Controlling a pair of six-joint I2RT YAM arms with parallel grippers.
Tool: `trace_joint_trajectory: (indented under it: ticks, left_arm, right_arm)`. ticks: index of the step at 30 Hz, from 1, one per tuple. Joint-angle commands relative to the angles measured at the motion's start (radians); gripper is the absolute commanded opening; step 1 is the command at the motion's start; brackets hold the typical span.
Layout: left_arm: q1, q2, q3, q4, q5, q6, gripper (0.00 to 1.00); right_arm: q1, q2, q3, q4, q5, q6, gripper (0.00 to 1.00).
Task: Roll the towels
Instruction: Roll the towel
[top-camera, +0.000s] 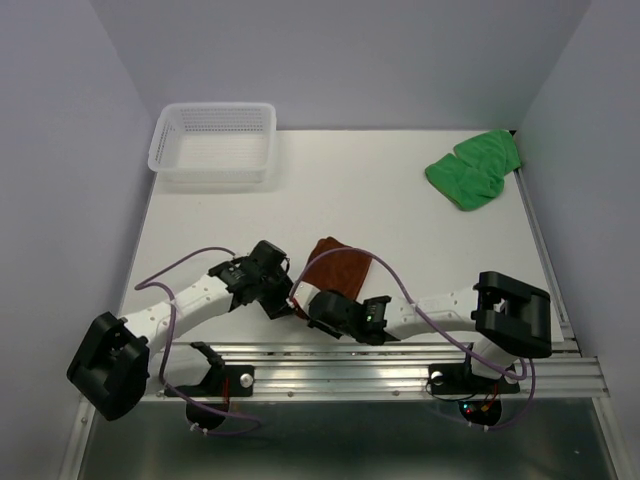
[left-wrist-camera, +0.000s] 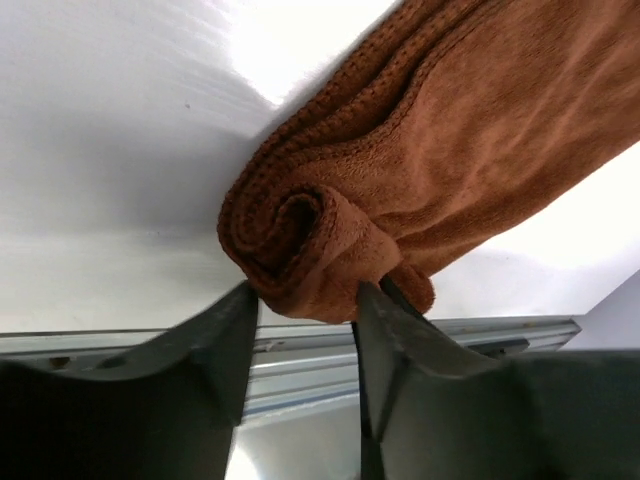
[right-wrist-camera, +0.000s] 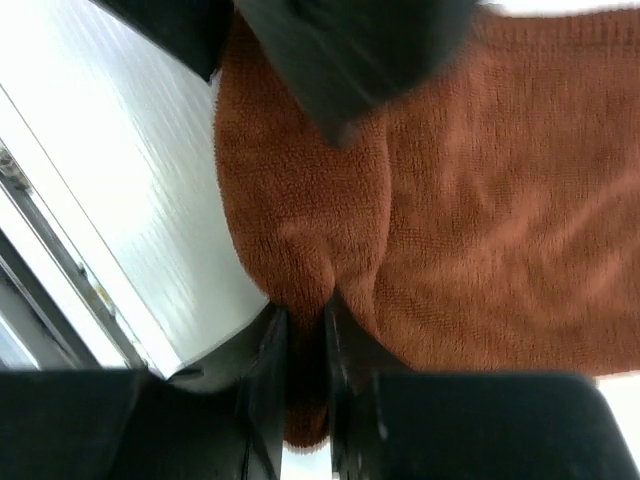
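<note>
At the near edge of the table (top-camera: 400, 200), the coiled end of the brown towel (top-camera: 340, 265) is between the left gripper's open fingers. A fold beside it is pinched tight by the right gripper (right-wrist-camera: 303, 330). Farther off, 1 green towel (top-camera: 475, 170) and 1 basket (top-camera: 215, 165) are seen, untouched.

Right tool (right-wrist-camera: 303, 332) pinching brown towel (right-wrist-camera: 480, 200) edge, white table (right-wrist-camera: 100, 170) beside

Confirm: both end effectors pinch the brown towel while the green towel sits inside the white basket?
No: the green towel lies on the table at far right, outside the white basket, as the top view shows. Only the right end effector pinches the brown towel; the left is open.
</note>
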Motion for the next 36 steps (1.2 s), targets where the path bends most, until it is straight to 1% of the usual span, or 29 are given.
trace_joint_trajectory:
  ticks: [1,3,6,7,8,13,14,15,16,17,19,23,27,29,31,36]
  left_arm:
    - [-0.006,-0.089,0.003,-0.032,-0.047,-0.018,0.61]
    - [-0.006,-0.114,0.004,-0.031,-0.064,-0.019,0.65]
    - [-0.006,-0.141,0.004,-0.023,-0.075,-0.013,0.67]
    - [-0.006,-0.146,0.004,-0.022,-0.081,-0.009,0.68]
    - [-0.006,-0.147,0.004,-0.019,-0.08,-0.006,0.71]
    - [-0.006,-0.192,0.001,-0.025,-0.107,-0.004,0.76]
    - [-0.006,-0.201,0.001,-0.026,-0.115,-0.004,0.8]
    - [-0.006,-0.212,0.001,-0.026,-0.115,-0.002,0.8]
    - [-0.006,-0.226,0.0,-0.023,-0.115,-0.001,0.84]
    - [-0.006,-0.23,-0.002,-0.019,-0.115,0.002,0.84]
    - [-0.006,-0.232,-0.008,0.001,-0.115,0.005,0.84]
    - [-0.006,-0.213,-0.03,0.063,-0.101,0.031,0.84]
    - [-0.006,-0.198,-0.062,0.127,-0.069,0.042,0.84]
    - [-0.006,-0.198,-0.094,0.181,-0.058,0.044,0.84]
    - [-0.006,-0.193,-0.126,0.245,-0.041,0.042,0.83]
    - [-0.006,-0.149,-0.16,0.343,-0.017,0.047,0.82]
  right_arm:
    - [-0.033,0.004,-0.026,-0.007,-0.156,0.112,0.14]
    - [-0.078,-0.001,-0.034,0.007,-0.219,0.142,0.13]
    - [-0.144,-0.013,-0.036,0.015,-0.34,0.169,0.12]
    - [-0.161,-0.027,-0.036,0.019,-0.411,0.18,0.12]
    - [-0.179,-0.034,-0.033,0.018,-0.452,0.191,0.11]
    - [-0.259,-0.053,-0.051,0.029,-0.544,0.244,0.1]
    - [-0.27,-0.05,-0.057,0.029,-0.552,0.258,0.09]
    - [-0.28,-0.048,-0.074,0.05,-0.561,0.283,0.09]
    - [-0.303,-0.045,-0.082,0.059,-0.594,0.292,0.09]
    - [-0.317,-0.036,-0.091,0.103,-0.61,0.319,0.09]
    - [-0.34,-0.024,-0.105,0.131,-0.651,0.339,0.09]
    - [-0.429,0.001,-0.125,0.209,-0.765,0.419,0.07]
    - [-0.489,0.013,-0.128,0.225,-0.828,0.452,0.05]
    - [-0.511,0.022,-0.129,0.23,-0.848,0.471,0.05]
    - [-0.552,0.034,-0.135,0.248,-0.903,0.494,0.05]
    - [-0.583,0.068,-0.146,0.288,-0.969,0.525,0.04]
